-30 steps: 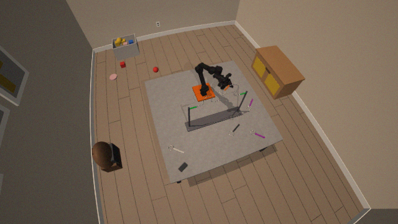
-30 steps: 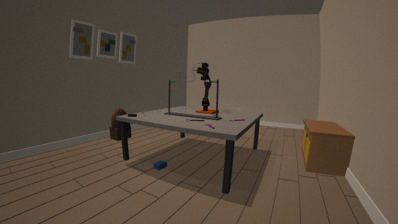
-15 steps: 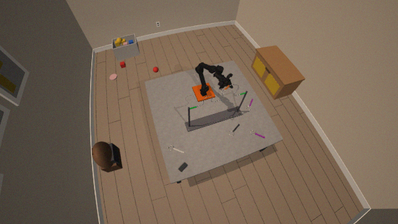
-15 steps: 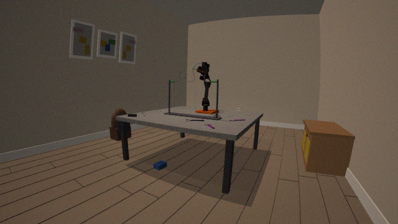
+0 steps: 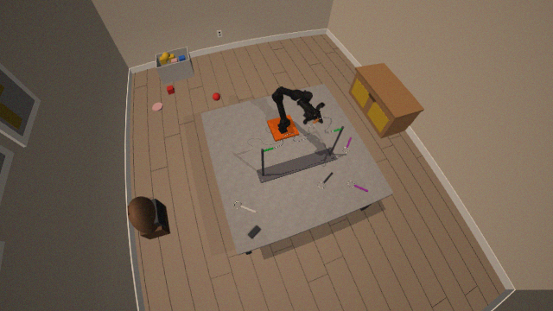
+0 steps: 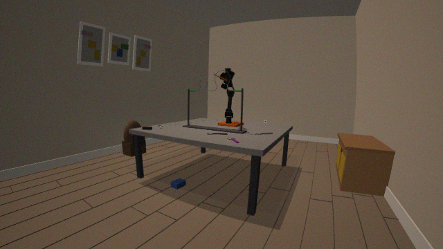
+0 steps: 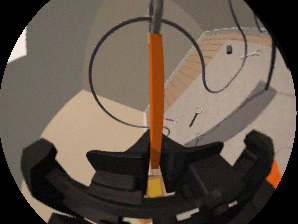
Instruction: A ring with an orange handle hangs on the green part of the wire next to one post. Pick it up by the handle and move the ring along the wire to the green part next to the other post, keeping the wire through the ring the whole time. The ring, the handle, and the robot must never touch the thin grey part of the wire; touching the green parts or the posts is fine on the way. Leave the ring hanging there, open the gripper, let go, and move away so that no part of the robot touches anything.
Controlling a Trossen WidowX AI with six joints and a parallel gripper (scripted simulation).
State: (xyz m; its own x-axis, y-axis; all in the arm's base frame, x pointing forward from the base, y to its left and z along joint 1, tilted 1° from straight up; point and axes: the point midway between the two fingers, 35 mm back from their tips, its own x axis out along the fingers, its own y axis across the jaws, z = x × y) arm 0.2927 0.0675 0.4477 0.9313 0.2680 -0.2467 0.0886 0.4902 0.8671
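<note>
Orange handle (image 5: 316,121) (image 6: 223,79) (image 7: 156,95) pinched in its tool (image 5: 318,119) (image 6: 225,80) (image 7: 150,131), a robot holds the ring aloft. The grip likely keeps its fingers off grey wire.

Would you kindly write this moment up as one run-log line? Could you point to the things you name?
gripper (image 5: 317,121) (image 7: 150,131): shut on orange handle (image 5: 317,121) (image 7: 156,90) | green parts: away from gripper | release: not yet done

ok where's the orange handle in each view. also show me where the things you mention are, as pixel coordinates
Top: right of centre, at the gripper (image 5: 314,113) (image 6: 223,82) (image 7: 150,131).
Exterior: above the table, near centre: the orange handle (image 5: 316,121) (image 6: 223,78) (image 7: 156,95).
Wrist: upright down the middle, between the fingers.
Shared landmark: the grey table (image 5: 298,203) (image 6: 194,135) (image 7: 220,67).
</note>
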